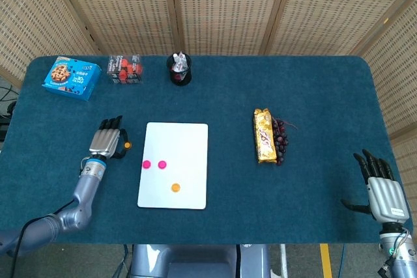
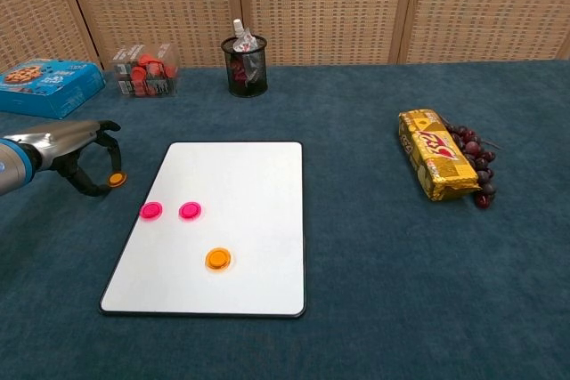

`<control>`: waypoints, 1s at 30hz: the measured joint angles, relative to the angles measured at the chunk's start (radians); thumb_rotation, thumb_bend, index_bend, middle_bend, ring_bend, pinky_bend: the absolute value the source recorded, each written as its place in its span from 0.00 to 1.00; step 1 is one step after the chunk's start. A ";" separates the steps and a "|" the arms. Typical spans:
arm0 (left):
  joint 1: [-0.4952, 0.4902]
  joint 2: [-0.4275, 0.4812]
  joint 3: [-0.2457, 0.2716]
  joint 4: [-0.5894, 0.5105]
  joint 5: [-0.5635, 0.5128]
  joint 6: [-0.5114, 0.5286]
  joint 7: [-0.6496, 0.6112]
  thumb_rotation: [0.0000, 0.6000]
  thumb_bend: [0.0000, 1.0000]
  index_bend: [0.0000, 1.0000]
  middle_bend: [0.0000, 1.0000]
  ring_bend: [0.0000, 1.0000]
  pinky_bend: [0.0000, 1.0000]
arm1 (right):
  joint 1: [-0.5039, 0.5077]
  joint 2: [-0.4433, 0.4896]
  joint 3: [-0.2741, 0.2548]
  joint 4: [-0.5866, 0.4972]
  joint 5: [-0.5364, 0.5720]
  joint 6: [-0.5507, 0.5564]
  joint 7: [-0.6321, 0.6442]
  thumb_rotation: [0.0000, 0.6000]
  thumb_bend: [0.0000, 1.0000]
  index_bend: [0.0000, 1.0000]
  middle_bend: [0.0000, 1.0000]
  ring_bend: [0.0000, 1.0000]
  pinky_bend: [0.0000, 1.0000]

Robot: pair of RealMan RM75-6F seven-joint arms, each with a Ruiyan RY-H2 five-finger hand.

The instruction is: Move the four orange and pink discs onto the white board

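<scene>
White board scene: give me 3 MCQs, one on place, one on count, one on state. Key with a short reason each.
1. Where is the fourth disc?
A. On the table left of the white board
B. On the snack bar
C. In the black cup

2. How many discs lie on the board?
A. One
B. Three
C. Four

3. What is the right hand doing?
A. Holding a disc
B. Pressing on the board
C. Holding nothing, fingers apart

Key:
1 A: the orange disc sits off the white board, at the left hand.
2 B: two pink discs and one orange one are on it.
3 C: the right hand is spread at the table's near right edge.
</scene>
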 measured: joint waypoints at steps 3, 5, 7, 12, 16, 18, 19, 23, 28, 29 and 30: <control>0.002 0.006 -0.001 -0.006 0.002 0.006 0.000 1.00 0.35 0.49 0.00 0.00 0.00 | 0.001 0.001 0.000 0.000 0.000 -0.001 0.003 1.00 0.00 0.00 0.00 0.00 0.00; 0.007 0.018 -0.002 -0.014 0.003 0.011 -0.002 1.00 0.35 0.49 0.00 0.00 0.00 | 0.000 0.001 -0.001 0.000 -0.002 -0.001 0.004 1.00 0.00 0.00 0.00 0.00 0.00; 0.011 0.031 -0.002 -0.027 0.005 0.014 -0.004 1.00 0.35 0.49 0.00 0.00 0.00 | 0.000 0.001 -0.001 0.000 -0.002 0.000 0.003 1.00 0.00 0.00 0.00 0.00 0.00; 0.018 0.047 -0.001 -0.048 0.012 0.019 -0.009 1.00 0.35 0.49 0.00 0.00 0.00 | 0.000 0.000 -0.001 0.000 -0.003 0.002 0.001 1.00 0.00 0.00 0.00 0.00 0.00; 0.026 0.073 0.005 -0.101 0.035 0.030 -0.016 1.00 0.34 0.49 0.00 0.00 0.00 | 0.000 0.001 -0.002 -0.001 -0.002 0.001 0.000 1.00 0.00 0.00 0.00 0.00 0.00; 0.030 0.090 0.009 -0.139 0.055 0.038 -0.020 1.00 0.34 0.49 0.00 0.00 0.00 | 0.000 0.000 -0.002 -0.001 -0.002 0.001 0.000 1.00 0.00 0.00 0.00 0.00 0.00; 0.033 0.101 0.014 -0.169 0.072 0.045 -0.024 1.00 0.34 0.49 0.00 0.00 0.00 | 0.000 0.001 -0.001 -0.001 -0.001 0.001 0.000 1.00 0.00 0.00 0.00 0.00 0.00; 0.046 0.144 0.036 -0.287 0.144 0.067 -0.037 1.00 0.33 0.49 0.00 0.00 0.00 | -0.001 0.001 -0.001 -0.002 0.001 0.001 0.000 1.00 0.00 0.00 0.00 0.00 0.00; 0.061 0.191 0.086 -0.433 0.225 0.084 -0.036 1.00 0.33 0.49 0.00 0.00 0.00 | -0.001 0.002 -0.001 -0.002 0.000 0.002 0.002 1.00 0.00 0.00 0.00 0.00 0.00; 0.063 0.196 0.096 -0.447 0.235 0.086 -0.033 1.00 0.33 0.49 0.00 0.00 0.00 | -0.001 0.002 -0.001 -0.002 0.000 0.002 0.003 1.00 0.00 0.00 0.00 0.00 0.00; 0.064 0.197 0.106 -0.459 0.244 0.088 -0.028 1.00 0.33 0.49 0.00 0.00 0.00 | -0.001 0.002 -0.001 -0.002 0.000 0.002 0.004 1.00 0.00 0.00 0.00 0.00 0.00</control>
